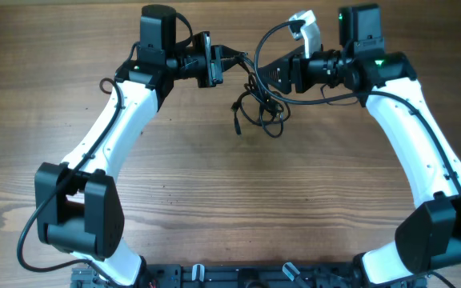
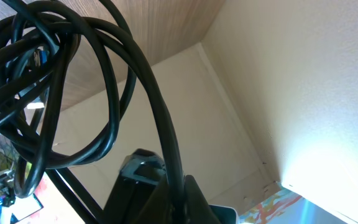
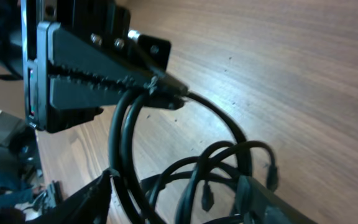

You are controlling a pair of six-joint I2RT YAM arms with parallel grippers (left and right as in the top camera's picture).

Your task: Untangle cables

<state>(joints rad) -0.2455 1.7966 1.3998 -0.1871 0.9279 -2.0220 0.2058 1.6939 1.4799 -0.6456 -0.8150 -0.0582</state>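
The cables (image 1: 260, 106) are a tangle of thin black cords hanging in loops between my two grippers, at the back middle of the wooden table (image 1: 238, 200). One plug end (image 1: 237, 125) dangles at the left of the bundle. My left gripper (image 1: 234, 58) is shut on one cord; in the left wrist view the cord runs straight into the closed jaws (image 2: 178, 198), with loops (image 2: 101, 93) above. My right gripper (image 1: 265, 74) is open, its fingers wide apart (image 3: 179, 205), with several loops (image 3: 211, 167) hanging between them. The left gripper also shows in the right wrist view (image 3: 160, 88), pinching a cord.
A white part (image 1: 304, 26) with a thicker black wire sits at the back by the right arm. Both white arms reach in from the near corners. A black rail (image 1: 238, 276) runs along the table's front edge.
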